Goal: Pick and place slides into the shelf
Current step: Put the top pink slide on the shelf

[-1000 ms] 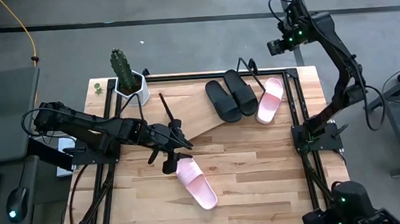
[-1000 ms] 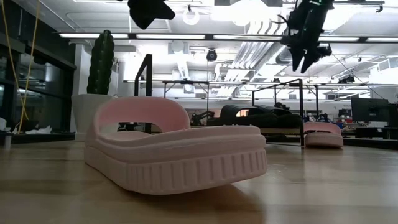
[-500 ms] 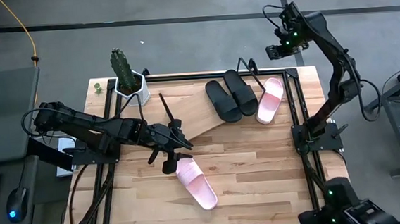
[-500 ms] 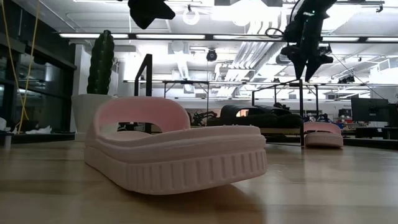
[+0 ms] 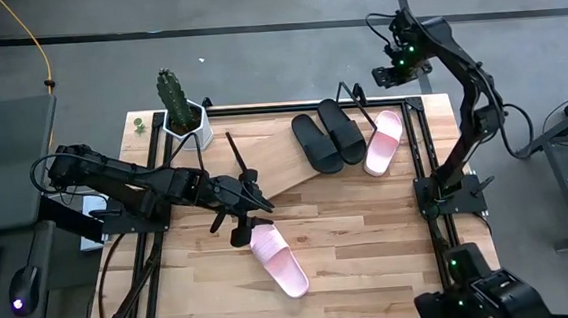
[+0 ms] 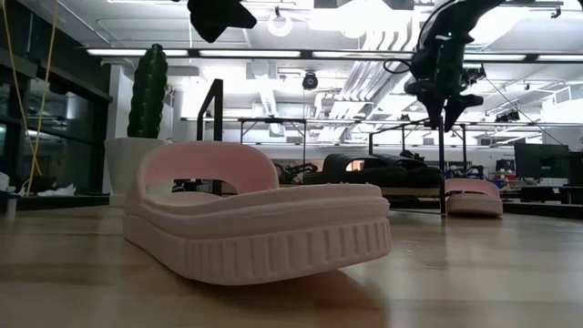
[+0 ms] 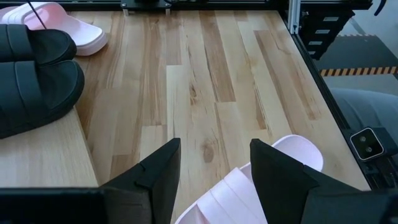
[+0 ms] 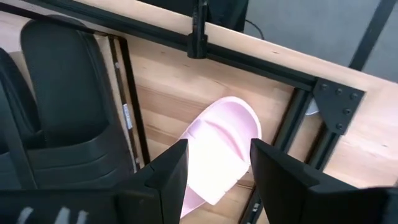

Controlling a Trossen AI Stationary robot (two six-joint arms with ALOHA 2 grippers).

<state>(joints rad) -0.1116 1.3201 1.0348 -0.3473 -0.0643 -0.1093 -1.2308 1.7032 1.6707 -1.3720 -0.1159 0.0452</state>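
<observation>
- High view: two black slides [image 5: 327, 137] on shelf [image 5: 274, 165]; pink slide [image 5: 383, 141] at its right edge, second pink slide [image 5: 277, 260] on table [image 5: 370, 243].
- Left gripper [image 5: 258, 203] above that slide, fingers apart, empty.
- Right gripper [image 5: 386, 72] raised over table's far right corner, fingers apart, empty.

Two matte black slides [image 5: 327, 137] side by side on the light wood shelf [image 5: 279, 159] w/ thin black wire frame. Light pink slide [image 5: 383, 141] just right of them; another light pink slide [image 5: 278, 260] near-centre on the table [image 5: 369, 233], ribbed pattern along its sole edge. Table: pale wood planks, mixed tan strips, black frame. Green cactus [image 5: 170, 97] in white pot, far left. Arms dark.
</observation>
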